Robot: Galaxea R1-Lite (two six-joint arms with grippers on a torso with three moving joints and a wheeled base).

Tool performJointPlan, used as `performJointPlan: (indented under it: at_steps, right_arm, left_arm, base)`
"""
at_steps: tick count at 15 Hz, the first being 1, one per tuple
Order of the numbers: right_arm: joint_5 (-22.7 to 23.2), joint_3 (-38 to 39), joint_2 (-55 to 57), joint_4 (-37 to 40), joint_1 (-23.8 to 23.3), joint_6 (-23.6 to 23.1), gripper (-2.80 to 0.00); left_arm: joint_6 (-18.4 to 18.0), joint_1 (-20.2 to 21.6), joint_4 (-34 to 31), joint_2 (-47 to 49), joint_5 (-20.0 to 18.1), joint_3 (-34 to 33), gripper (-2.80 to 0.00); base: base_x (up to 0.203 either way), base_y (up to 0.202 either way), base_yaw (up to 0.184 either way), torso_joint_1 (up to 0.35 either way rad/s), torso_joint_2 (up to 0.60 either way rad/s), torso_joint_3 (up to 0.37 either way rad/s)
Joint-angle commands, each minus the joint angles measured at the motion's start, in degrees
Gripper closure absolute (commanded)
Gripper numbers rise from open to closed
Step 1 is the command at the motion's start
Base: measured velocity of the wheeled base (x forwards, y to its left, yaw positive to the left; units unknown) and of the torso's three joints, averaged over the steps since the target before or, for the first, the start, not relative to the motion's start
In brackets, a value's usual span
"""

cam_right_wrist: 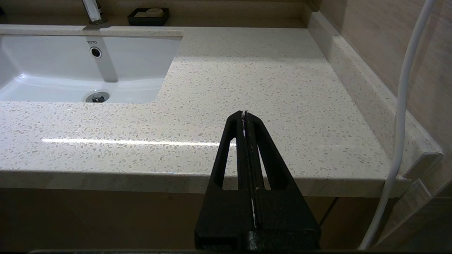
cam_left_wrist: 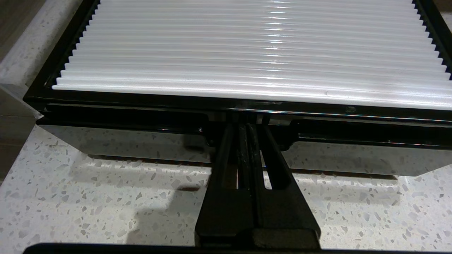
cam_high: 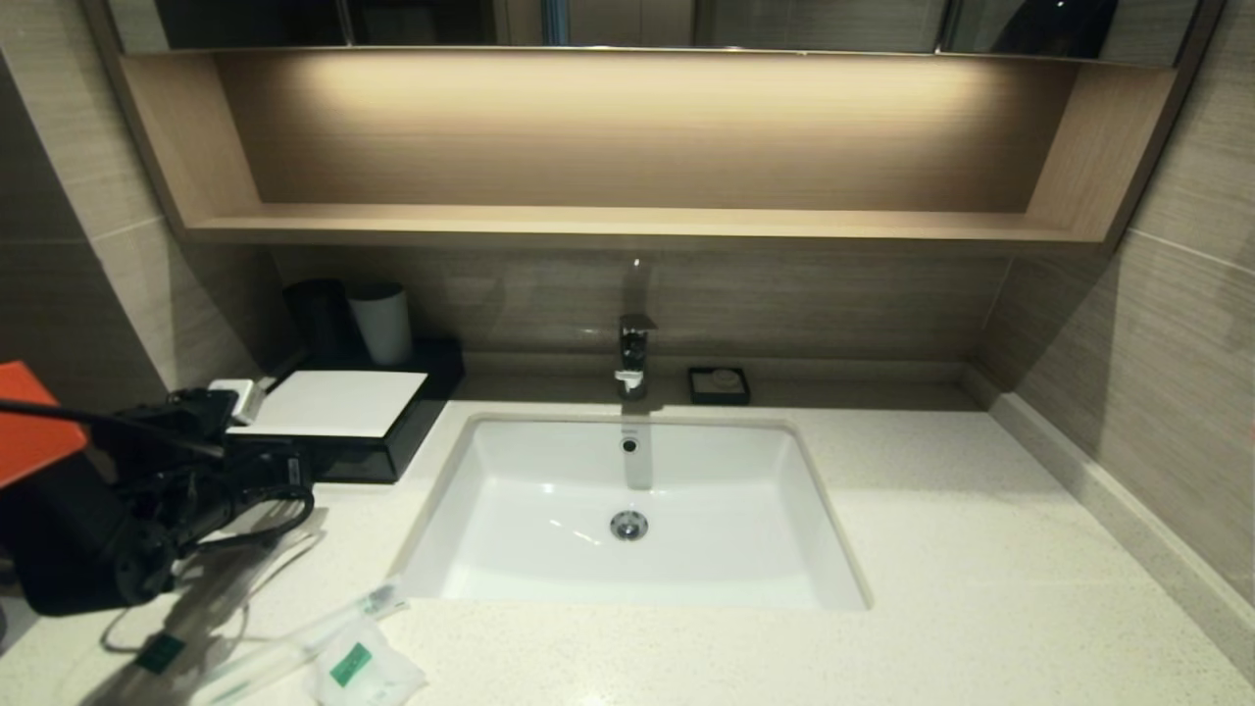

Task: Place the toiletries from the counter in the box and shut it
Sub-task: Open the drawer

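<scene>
Pressing at drawer notch of box (cam_left_wrist: 247, 53): left gripper (cam_left_wrist: 247, 121) fully closed, empty | box back-left on surface (cam_high: 931, 549) | toiletries (cam_high: 294, 652) near front-left edge | right gripper (cam_right_wrist: 244, 113) closed, empty, parked at front edge.

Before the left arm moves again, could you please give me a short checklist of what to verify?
1. Left claw shut, tips in the notch at the drawer front of the box: ok.
2. Drawer open enough to load: not ok, barely out.
3. Toiletries still on counter: sachet and wrapped sticks waiting: ok.
4. Right claw shut, parked off the counter edge: ok.
5. Cup behind the box, apart from the arm: ok.
</scene>
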State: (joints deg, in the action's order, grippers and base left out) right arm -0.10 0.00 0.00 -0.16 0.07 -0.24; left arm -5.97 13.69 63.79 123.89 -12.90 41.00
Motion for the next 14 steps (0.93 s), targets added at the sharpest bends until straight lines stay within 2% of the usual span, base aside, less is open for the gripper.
performJointPlan:
  at_steps: [1, 14]
  right_arm:
    - [0.01, 0.00, -0.09, -0.02, 0.01, -0.02, 0.00]
    - [0.01, 0.09, -0.09, -0.02, 0.01, -0.02, 0.00]
  left_arm:
    - [0.00, 0.02, 0.37, 0.17, -0.11, 0.34, 0.00]
    - [0.00, -0.68, 0.32, 0.91, 1.12, 1.18, 0.00]
  base:
    - [0.000, 0.000, 0.000, 0.000, 0.00, 0.000]
    - [0.000, 0.000, 0.000, 0.000, 0.00, 0.000]
